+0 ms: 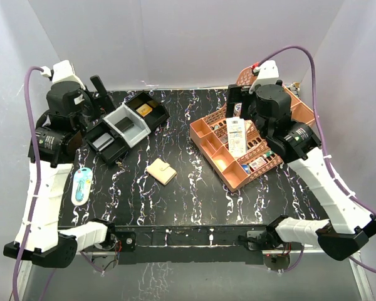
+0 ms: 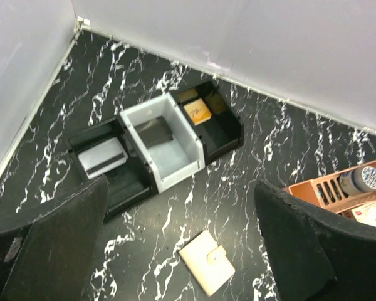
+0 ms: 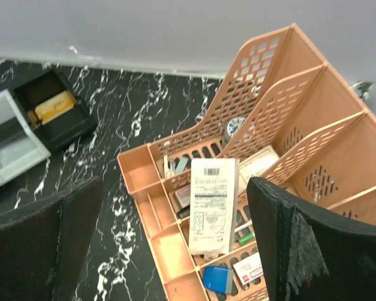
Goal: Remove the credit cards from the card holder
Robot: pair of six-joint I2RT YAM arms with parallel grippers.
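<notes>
While both arms are held high over the two sides of the black, white-veined, marble-look counter (image 1: 194, 200), the left hand (image 2: 182, 183) is seen spread wide with nothing between its broad matte black fingers (image 2: 50, 244), and the right hand (image 3: 175, 183) is likewise spread wide and empty. The card holder (image 2: 207, 261), a small tan rectangle of smooth leather-like material, is laid flat and folded shut on the counter, with its snap tab fastened across one edge. It is found near the middle of the counter, in front of the tray and apart from it. The three-compartment tray (image 2: 189, 141) is made up of two glossy black boxes flanking a pale grey one, all straight-walled. A gold card (image 2: 197, 111) is laid flat in the black compartment nearest the back wall, a dark card (image 2: 153, 132) in the grey middle one, and a silvery card (image 2: 102, 158) in the remaining black one. To the right, an orange plastic file rack (image 3: 263, 69) with perforated dividers is set on the counter, and a long white printed box (image 3: 212, 204) is laid over its contents
</notes>
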